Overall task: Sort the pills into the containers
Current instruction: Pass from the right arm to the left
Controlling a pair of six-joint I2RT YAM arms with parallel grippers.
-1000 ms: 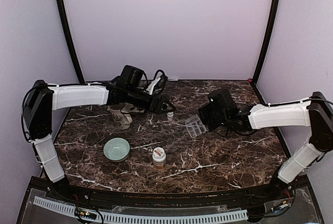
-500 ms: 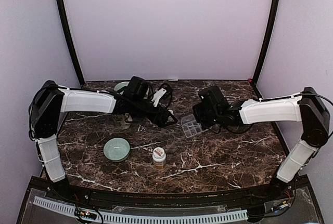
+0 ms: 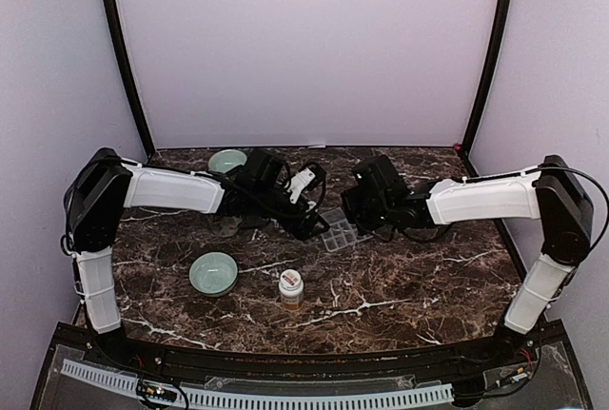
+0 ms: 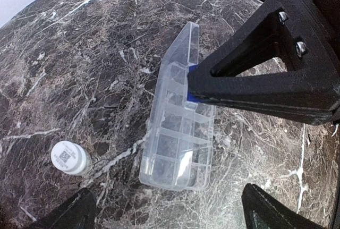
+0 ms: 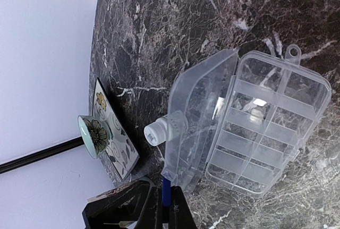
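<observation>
The clear pill-organiser box (image 3: 340, 232) is held up above the marble table with its lid (image 5: 199, 115) raised. Its compartments (image 5: 268, 128) look empty, and no loose pills show. My right gripper (image 5: 166, 200) is shut on the lid's edge, with a blue pad against the plastic. It shows in the left wrist view (image 4: 265, 75) as black fingers clamped on the lid, and in the top view (image 3: 350, 214). My left gripper (image 4: 172, 210) is open, hovering just above the box (image 4: 178, 133), and it is empty. In the top view the left gripper (image 3: 306, 222) is at the box's left side.
A small white-capped bottle (image 4: 69, 158) stands left of the box, seen through the lid in the right wrist view (image 5: 161, 129). An amber pill bottle (image 3: 291, 287) stands nearer the front. Pale green bowls sit at front left (image 3: 213, 273) and back left (image 3: 226, 160). A floral cup (image 5: 95, 135) is at the left.
My right gripper has moved left and back, taking the box with it. My left gripper has moved down and now sits over the box.
</observation>
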